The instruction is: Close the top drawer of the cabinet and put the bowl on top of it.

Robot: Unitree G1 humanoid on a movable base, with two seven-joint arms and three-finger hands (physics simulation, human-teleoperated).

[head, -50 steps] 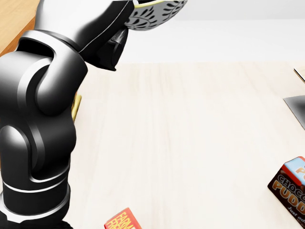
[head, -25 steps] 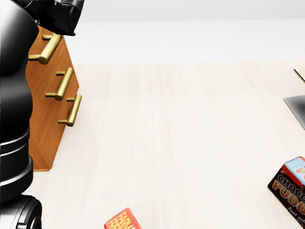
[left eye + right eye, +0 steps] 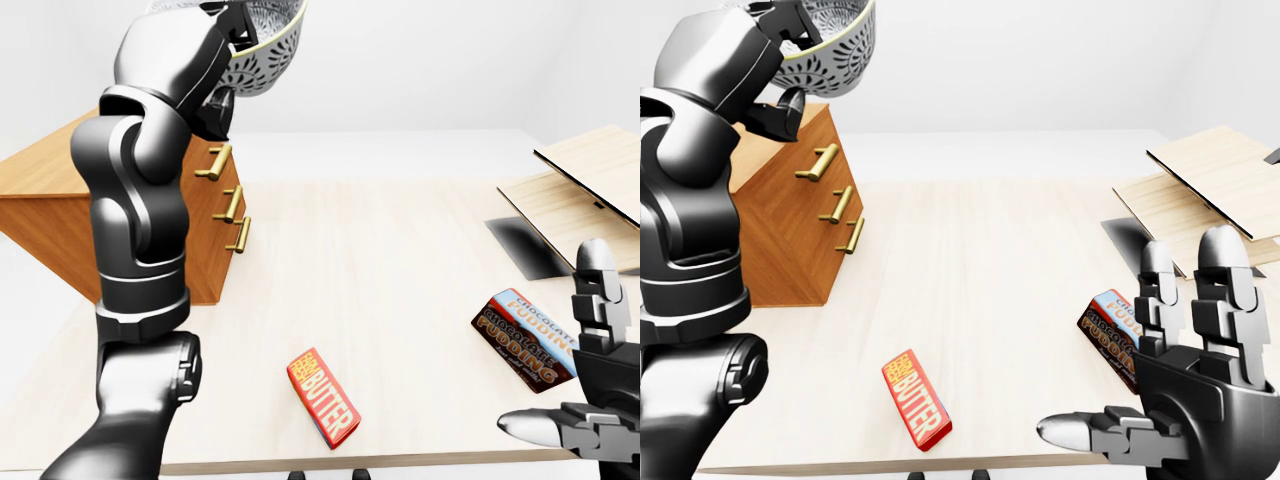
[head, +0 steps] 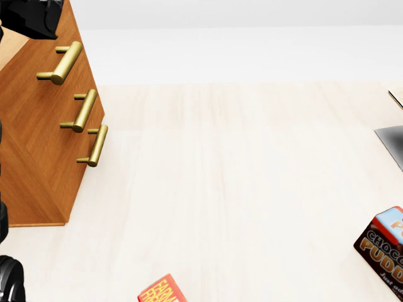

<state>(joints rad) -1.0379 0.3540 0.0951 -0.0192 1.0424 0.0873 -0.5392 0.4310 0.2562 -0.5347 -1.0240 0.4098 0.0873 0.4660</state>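
Observation:
The patterned grey bowl (image 3: 828,45) hangs in the air above the top right corner of the wooden cabinet (image 3: 785,225), tilted. My left hand (image 3: 778,22) is shut on its rim, and the black left arm (image 3: 140,230) rises along the left of both eye views. The cabinet has three brass handles (image 4: 61,63), and its drawer fronts look flush. My right hand (image 3: 1160,400) is open at the bottom right, low over the table edge, and holds nothing.
A red butter box (image 3: 323,397) lies on the pale table (image 4: 239,176) near its bottom edge. A chocolate pudding box (image 3: 525,338) lies at the right, close to my right hand. Light wooden boards (image 3: 590,190) are stacked at the far right.
In the head view my left arm has swung left and up, almost out of the picture, and uncovered the cabinet's face. The bowl has left that view's top edge.

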